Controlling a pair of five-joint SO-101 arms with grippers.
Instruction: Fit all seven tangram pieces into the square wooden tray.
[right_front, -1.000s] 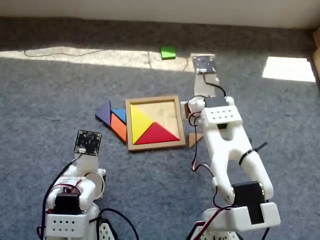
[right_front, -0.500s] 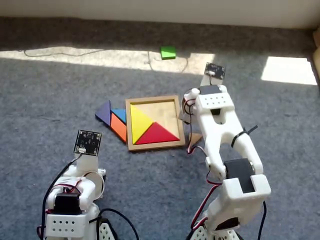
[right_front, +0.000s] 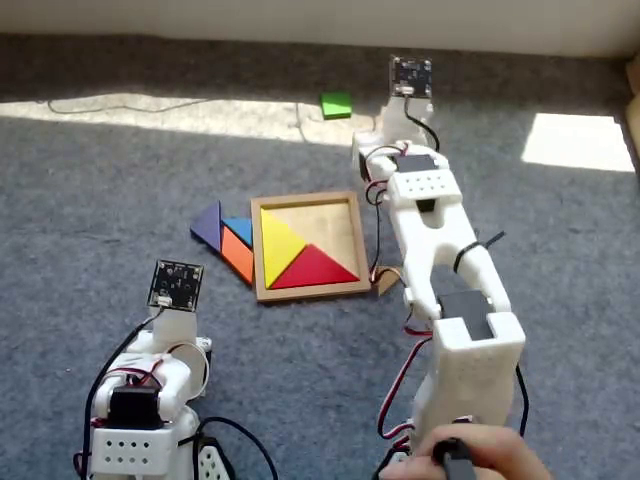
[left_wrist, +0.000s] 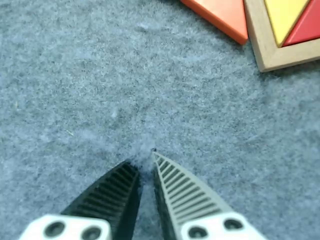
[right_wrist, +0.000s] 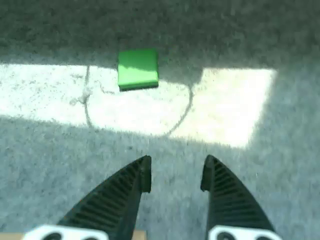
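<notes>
The square wooden tray (right_front: 258, 245) lies mid-carpet with a yellow triangle (right_front: 279, 244) and a red triangle (right_front: 316, 268) inside. Against its left side lie a purple triangle (right_front: 208, 224), a blue piece (right_front: 239, 228) and an orange piece (right_front: 237, 255); the orange piece (left_wrist: 222, 15) and a tray corner (left_wrist: 267, 55) also appear in the left wrist view. A tan triangle (right_front: 388, 280) rests off the tray's right front corner. A green square (right_front: 336, 104) (right_wrist: 138, 68) lies far back. My right gripper (right_wrist: 175, 175) is open and empty, just short of the green square. My left gripper (left_wrist: 144, 162) is shut over bare carpet.
A thin dark line curves across the sunlit strip of carpet beside the green square. The right arm (right_front: 440, 240) stretches along the tray's right side. The left arm (right_front: 150, 380) stands at the front left. Grey carpet lies all around.
The right arm has swung away from the tray's right edge and stretched toward the back, bringing its gripper near the green square. The left arm and the pieces have not moved.
</notes>
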